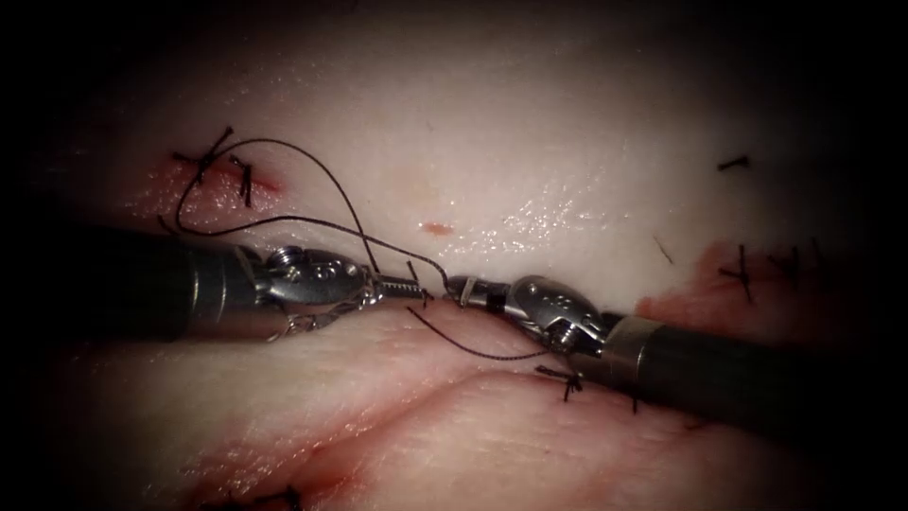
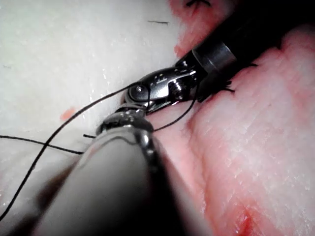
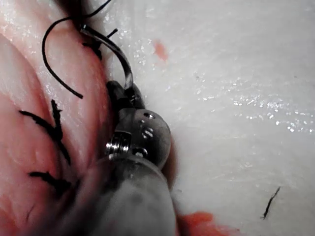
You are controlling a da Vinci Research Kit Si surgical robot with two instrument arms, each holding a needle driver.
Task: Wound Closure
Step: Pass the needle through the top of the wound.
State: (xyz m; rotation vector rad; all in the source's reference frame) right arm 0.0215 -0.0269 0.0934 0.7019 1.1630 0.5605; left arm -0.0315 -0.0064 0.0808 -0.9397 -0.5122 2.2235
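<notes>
Spotted both tools meeting tip to tip over the tissue [image 1: 530, 114], just above the cut [image 1: 445, 393] in the endoscope view. Found the right tool [image 1: 470, 290] clamped down on the needle [image 3: 118, 54] close to one end of its curve, clearest in the right wrist view. Watched the rest of that arc sweep away from the jaws over the surface and up toward a stitch [image 3: 96, 46]. Couldn't make out whether the far end sat in the tissue or just rested on it, tbh. Had the left tool [image 1: 402, 287] coming in from the left, nose right up against the right tool's tip. Couldn't tell whether its jaws were apart or together, or gripping anything. Followed the thread [image 1: 312, 180] from a stitch [image 1: 203, 163] at the upper left, out in a big loose loop, crossing itself, then down to the spot where the tips met. Saw another slack bit of thread [image 1: 473, 350] curving under the right tool toward a stitch [image 1: 567, 378] on the cut. Noticed red fluid [image 1: 681, 303] pooled beside the right shaft and more stitches [image 1: 747, 265] past it. Also caught a stray cut end [image 1: 733, 163] lying on pale tissue at the upper right.
</notes>
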